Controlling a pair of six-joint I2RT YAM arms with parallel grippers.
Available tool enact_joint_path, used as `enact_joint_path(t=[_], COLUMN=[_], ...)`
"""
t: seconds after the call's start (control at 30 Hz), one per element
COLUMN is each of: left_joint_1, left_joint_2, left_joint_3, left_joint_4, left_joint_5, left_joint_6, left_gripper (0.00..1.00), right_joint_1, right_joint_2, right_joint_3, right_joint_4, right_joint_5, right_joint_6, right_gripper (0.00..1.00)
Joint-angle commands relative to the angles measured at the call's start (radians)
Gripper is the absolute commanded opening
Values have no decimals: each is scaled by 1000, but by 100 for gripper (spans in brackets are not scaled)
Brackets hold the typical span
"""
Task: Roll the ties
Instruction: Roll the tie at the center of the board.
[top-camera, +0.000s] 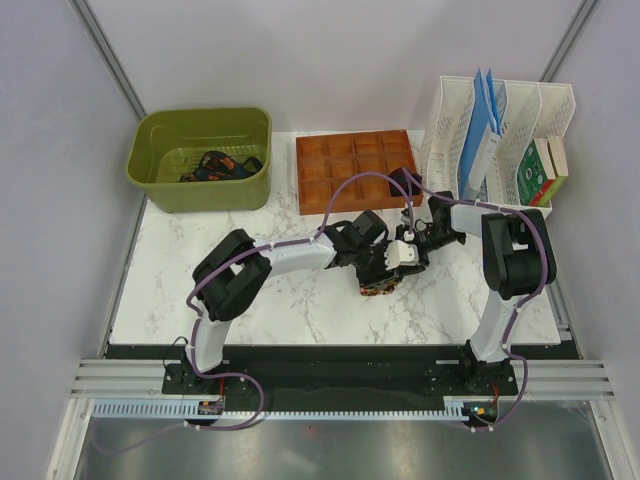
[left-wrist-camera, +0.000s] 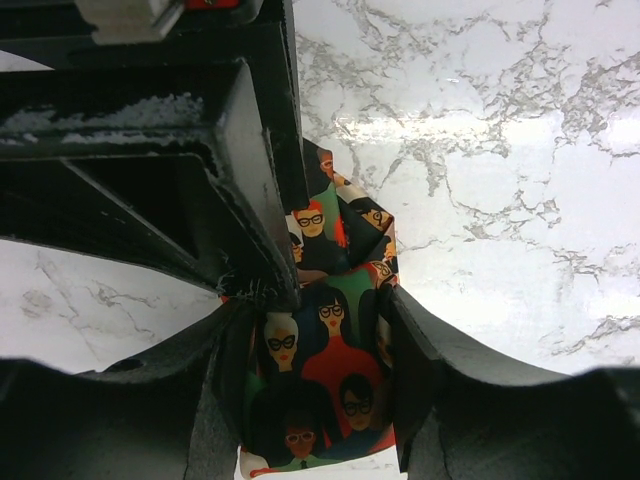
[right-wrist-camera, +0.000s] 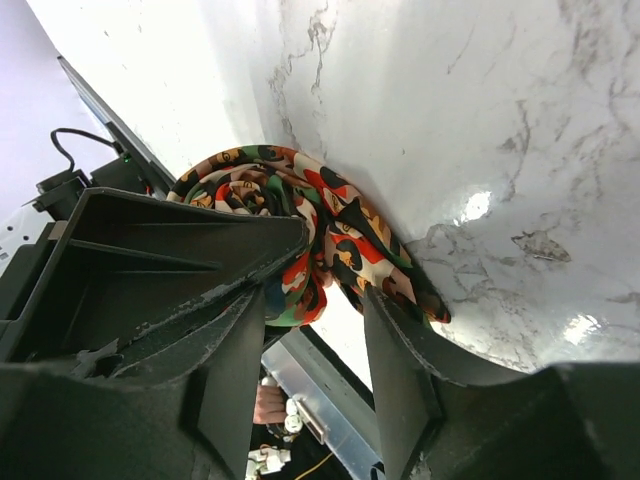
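Observation:
One tie (top-camera: 377, 288), printed with faces in red, green and orange on black, is wound into a roll on the marble table in front of the middle. My left gripper (top-camera: 380, 272) is shut on the roll, which fills the gap between its fingers in the left wrist view (left-wrist-camera: 320, 390). My right gripper (top-camera: 400, 260) comes in from the right. In the right wrist view (right-wrist-camera: 325, 330) its jaws stand apart astride the rim of the spiral roll (right-wrist-camera: 330, 230). Its fingertips (right-wrist-camera: 395, 300) touch the fabric. Darker ties (top-camera: 215, 166) lie in the green bin.
The green bin (top-camera: 190, 185) stands at the back left. A brown compartment tray (top-camera: 355, 168) is at the back middle. A white file rack (top-camera: 500, 130) with folders and a box is at the back right. Purple cables loop over both arms.

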Motion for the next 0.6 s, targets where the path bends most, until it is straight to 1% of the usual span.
enact_joint_path(t=[0.0, 0.17, 0.27, 0.57], left_joint_1=[-16, -9, -3, 3], left_joint_2=[88, 90, 91, 97], left_joint_3=[-35, -32, -32, -19], left_joint_4=[-101, -104, -108, -117], left_joint_5=[-7, 10, 19, 26], left_joint_6=[37, 36, 34, 31], left_gripper=[24, 24, 24, 24], right_joint_1=[28, 42, 41, 28], right_joint_2=[-45, -14, -11, -52], right_joint_3=[-11, -37, -49, -72], right_joint_4=[67, 72, 83, 83], right_joint_5=[-131, -154, -212, -280], right_joint_6=[30, -14, -28, -51], right_gripper=[52, 51, 49, 52])
